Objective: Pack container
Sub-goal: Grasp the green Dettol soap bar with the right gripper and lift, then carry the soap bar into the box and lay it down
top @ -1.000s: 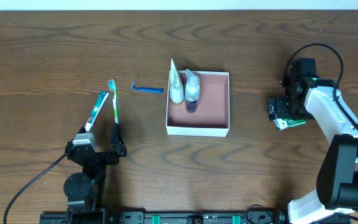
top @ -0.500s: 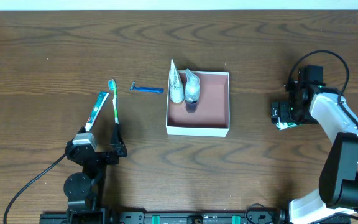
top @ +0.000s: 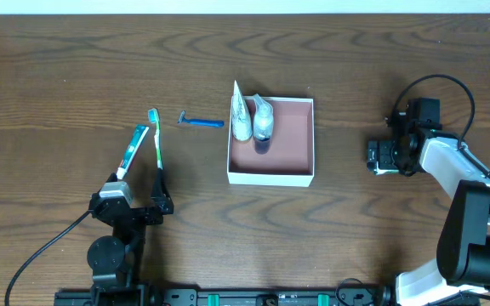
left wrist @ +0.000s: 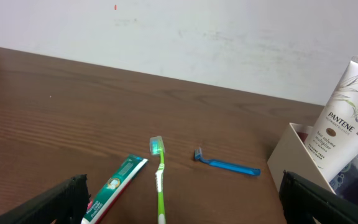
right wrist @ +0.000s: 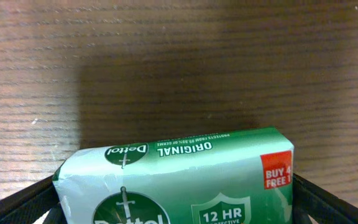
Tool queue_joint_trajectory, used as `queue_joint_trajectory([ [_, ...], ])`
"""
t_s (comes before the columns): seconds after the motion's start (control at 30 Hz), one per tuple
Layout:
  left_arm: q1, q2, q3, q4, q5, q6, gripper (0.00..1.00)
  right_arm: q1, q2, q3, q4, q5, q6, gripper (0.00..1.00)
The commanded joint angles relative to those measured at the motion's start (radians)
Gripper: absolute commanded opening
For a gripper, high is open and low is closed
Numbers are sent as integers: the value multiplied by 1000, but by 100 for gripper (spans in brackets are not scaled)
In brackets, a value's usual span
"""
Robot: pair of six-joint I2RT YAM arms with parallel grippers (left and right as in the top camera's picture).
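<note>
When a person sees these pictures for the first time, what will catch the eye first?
The white container with a pink inside stands mid-table, a Pantene tube and a bottle at its left wall. At the right, a green Dettol soap box sits between the fingers of the right end effector.

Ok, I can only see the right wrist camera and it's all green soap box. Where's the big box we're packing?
Observer: The container is in the middle of the table, off to the left of your soap box.
Operator: Is anything in it yet?
Observer: Yes, a white Pantene tube and a clear bottle sit at its left side.
Operator: What's left outside?
Observer: A toothbrush, a toothpaste tube and a blue razor lie on the table left of the container.
</note>
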Motion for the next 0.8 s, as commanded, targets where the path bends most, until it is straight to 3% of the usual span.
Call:
queue_joint_trajectory([
  [0.0, 6, -5, -28, -17, 0, 2, 98, -6, 11, -23, 2, -15, 12, 96],
  [0.4, 6, -5, -28, -17, 0, 2, 98, -3, -14, 88, -79, -170, 39, 83],
  [0.6, 6, -5, -28, -17, 0, 2, 98, -2, -50, 175, -146, -251, 50, 83],
  [0.77, 6, -5, -28, -16, 0, 2, 98, 10, -103, 219, -141, -436, 71, 85],
])
